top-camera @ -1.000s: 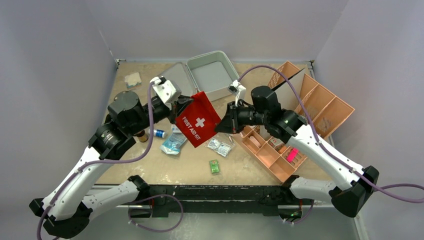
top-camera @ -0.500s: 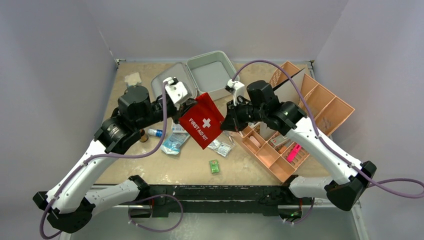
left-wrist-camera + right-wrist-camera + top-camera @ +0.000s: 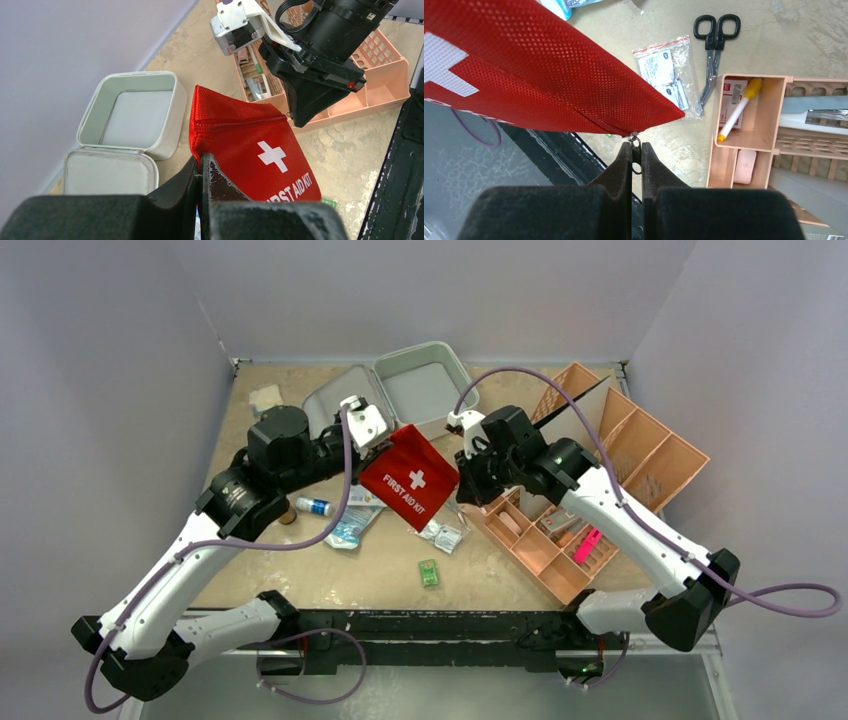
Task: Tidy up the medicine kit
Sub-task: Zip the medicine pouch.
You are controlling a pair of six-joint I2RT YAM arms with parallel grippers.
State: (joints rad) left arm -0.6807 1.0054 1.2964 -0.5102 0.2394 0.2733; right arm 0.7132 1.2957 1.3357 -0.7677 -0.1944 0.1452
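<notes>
Obs: the right arm has shifted slightly toward 3 o'clock over the last second. The red first-aid pouch now hangs slightly lower, still near the medicine kit.

Kit: lies open at 12 o'clock on the counter, both halves bare.

Left pincer: clamped tight on the pouch's corner seam.

Right pincer: pinched shut on the zipper pull at the opposite corner.

Pouch: stretched between the two, clear of the counter. Zip looks closed along the seam.

Orange tray: at 3 o'clock, untouched.

Reading: probably a transfer toward the kit, or tensioning the pouch to unzip it. Nothing is stowed yet.
</notes>
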